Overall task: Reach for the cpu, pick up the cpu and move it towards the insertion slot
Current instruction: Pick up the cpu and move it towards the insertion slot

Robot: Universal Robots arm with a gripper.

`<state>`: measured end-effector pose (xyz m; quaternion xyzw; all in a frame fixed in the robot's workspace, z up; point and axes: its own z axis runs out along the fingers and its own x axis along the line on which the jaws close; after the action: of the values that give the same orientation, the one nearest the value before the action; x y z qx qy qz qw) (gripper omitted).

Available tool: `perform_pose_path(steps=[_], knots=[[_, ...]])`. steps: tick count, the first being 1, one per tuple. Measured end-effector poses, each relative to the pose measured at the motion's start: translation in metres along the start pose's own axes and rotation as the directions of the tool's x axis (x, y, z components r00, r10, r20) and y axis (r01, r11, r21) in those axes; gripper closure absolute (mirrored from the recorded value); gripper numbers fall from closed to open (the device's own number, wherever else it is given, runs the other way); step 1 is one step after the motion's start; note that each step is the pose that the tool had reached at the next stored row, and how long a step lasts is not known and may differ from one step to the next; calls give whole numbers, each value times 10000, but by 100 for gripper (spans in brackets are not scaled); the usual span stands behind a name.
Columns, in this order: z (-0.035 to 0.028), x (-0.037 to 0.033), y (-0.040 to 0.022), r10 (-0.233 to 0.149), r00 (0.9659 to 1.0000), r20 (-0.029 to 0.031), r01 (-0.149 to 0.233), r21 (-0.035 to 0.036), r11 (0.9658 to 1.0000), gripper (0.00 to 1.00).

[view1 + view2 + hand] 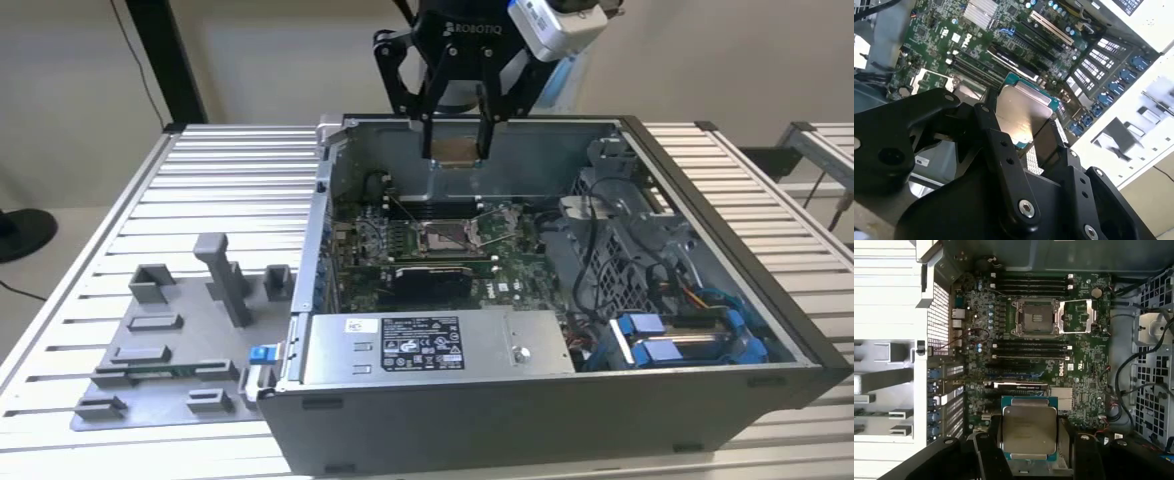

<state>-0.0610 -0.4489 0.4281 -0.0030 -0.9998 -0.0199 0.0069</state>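
My gripper [455, 150] hangs above the far side of the open computer case [747, 300], shut on the cpu [455, 151]. In both wrist views the cpu [1029, 429] [1021, 114] shows as a thin square plate with a silvery top and greenish edge, clamped between the black fingers [988, 450]. The insertion slot [1034, 316] is a square silver-framed socket on the green board, with its hinged frame [1076, 316] swung open beside it. In the exterior view the insertion slot [445, 236] lies below the held cpu, toward the case's far side.
Black memory slots [1031, 283] flank the socket. Cables [601, 250] and a blue drive bay [674, 340] fill the case at the exterior view's right. A grey fixture plate [174, 345] with blocks lies outside the case, at the exterior view's left, on the slatted table [227, 170].
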Motion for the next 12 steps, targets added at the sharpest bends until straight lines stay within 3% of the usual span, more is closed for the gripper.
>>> perform_pose_path(steps=[7, 8, 12], knots=[[30, -87, 166, 7, 10000, 1, -7, 1, 10000, 100], [39, -112, 220, 8, 10000, 0, -8, 2, 10000, 100], [59, -153, 335, 6, 10000, 1, -6, 3, 10000, 100]])
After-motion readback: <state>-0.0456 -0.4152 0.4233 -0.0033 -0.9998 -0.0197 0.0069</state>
